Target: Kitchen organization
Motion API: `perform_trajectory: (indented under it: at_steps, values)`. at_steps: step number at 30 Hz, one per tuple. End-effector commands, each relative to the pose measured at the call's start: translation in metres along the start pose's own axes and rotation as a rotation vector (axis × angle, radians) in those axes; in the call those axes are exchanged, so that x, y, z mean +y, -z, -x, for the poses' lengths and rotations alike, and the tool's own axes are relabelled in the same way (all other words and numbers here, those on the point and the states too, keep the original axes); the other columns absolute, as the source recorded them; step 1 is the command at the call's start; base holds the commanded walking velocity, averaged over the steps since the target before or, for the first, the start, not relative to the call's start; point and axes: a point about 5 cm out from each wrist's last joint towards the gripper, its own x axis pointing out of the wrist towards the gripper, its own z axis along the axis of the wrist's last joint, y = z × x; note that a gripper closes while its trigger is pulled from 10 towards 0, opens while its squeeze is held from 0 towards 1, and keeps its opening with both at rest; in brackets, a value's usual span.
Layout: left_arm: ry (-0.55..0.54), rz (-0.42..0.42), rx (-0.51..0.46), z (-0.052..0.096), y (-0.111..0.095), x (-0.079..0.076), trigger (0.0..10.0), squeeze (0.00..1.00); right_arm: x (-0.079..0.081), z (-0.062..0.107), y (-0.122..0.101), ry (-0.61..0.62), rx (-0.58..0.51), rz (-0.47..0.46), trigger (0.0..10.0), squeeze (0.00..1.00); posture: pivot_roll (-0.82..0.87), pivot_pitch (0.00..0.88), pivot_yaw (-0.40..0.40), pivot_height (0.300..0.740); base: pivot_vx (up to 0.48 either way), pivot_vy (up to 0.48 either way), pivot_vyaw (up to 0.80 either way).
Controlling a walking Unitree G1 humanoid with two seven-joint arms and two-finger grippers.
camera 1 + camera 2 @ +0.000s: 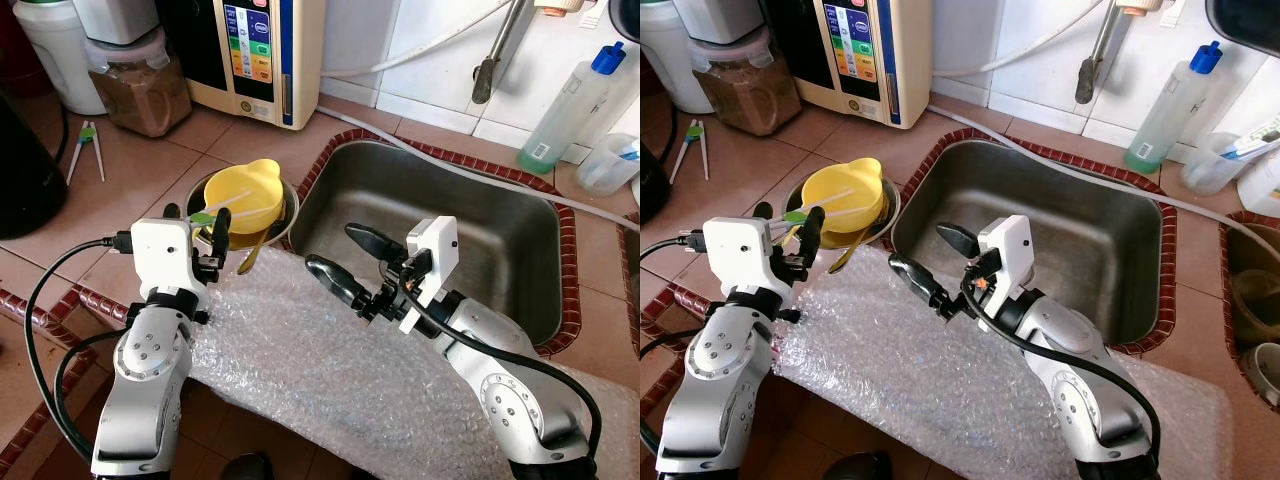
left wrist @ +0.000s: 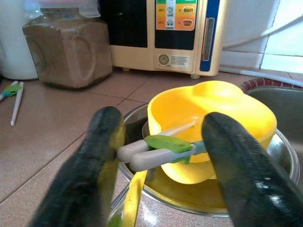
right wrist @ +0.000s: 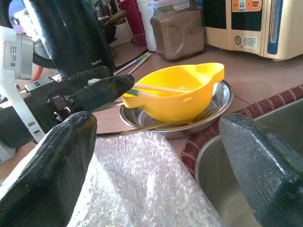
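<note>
We take the steel sink (image 1: 440, 225) as our reference. The left pincer (image 1: 197, 222) hovers on the sink's left side, directly at the near rim of the steel bowl (image 1: 883, 205); we see its two black fingers (image 2: 102, 156) spread wide, with nothing clamped between them. In the left wrist view the gap between the fingers frames a pair of pale training chopsticks with a green clip (image 2: 163, 145), which rest on the edge of the yellow bowl (image 1: 243, 196). We cannot tell whether a finger touches them.

The right pincer (image 1: 353, 262) sits at the sink's near left corner, over the bubble wrap (image 1: 330, 370), its fingers also spread wide and holding nothing.

Count: one yellow bowl, nested in one steel bowl, on the tiled tabletop (image 1: 150, 165) just left of the sink. A yellow utensil handle (image 1: 252, 256) leans out of the steel bowl. A second pair of chopsticks (image 1: 86, 148) lies well left of the sink. One brown-filled jar (image 1: 140, 85) and one cream appliance (image 1: 262, 55) stand behind, left of the sink. One green-liquid bottle (image 1: 570, 105) stands behind its right end.
</note>
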Motion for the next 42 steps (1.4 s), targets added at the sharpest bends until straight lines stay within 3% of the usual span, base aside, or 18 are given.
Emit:
perform_trajectory:
  at_steps: [1,9,22,31,36,42]
  values:
    - [-0.007,0.025,0.004,-0.001,0.001,-0.002,0.0,0.0,0.004,0.001,-0.005,-0.021,-0.012,0.013,10.0,0.0,0.03,0.148,-0.058,0.74,0.0,0.0,0.0]
    - [-0.062,0.064,-0.005,-0.009,-0.001,0.004,0.0,0.0,0.008,0.003,0.002,-0.067,0.02,-0.027,10.0,0.0,0.03,0.144,-0.06,0.74,0.0,0.0,0.0]
    - [-0.083,0.154,0.003,-0.016,0.003,0.006,0.0,0.0,0.008,0.011,0.0,-0.08,0.038,-0.014,10.0,0.0,0.01,0.121,-0.073,0.74,0.0,0.0,0.0]
    - [-0.113,0.185,0.02,-0.013,-0.001,0.013,0.0,0.0,0.01,0.003,0.002,-0.093,0.043,-0.002,10.0,0.0,0.02,0.141,-0.06,0.74,0.0,0.0,0.0]
    - [-0.106,0.146,0.013,-0.013,-0.01,0.015,0.0,0.0,0.008,0.006,0.003,-0.136,0.052,-0.066,10.0,0.0,0.06,0.146,-0.071,0.74,0.0,0.0,0.0]
    - [-0.104,0.117,0.017,0.0,-0.011,0.017,0.0,0.0,0.004,0.002,0.0,-0.153,0.019,-0.11,10.0,0.0,0.09,0.139,-0.071,0.74,0.0,0.0,0.0]
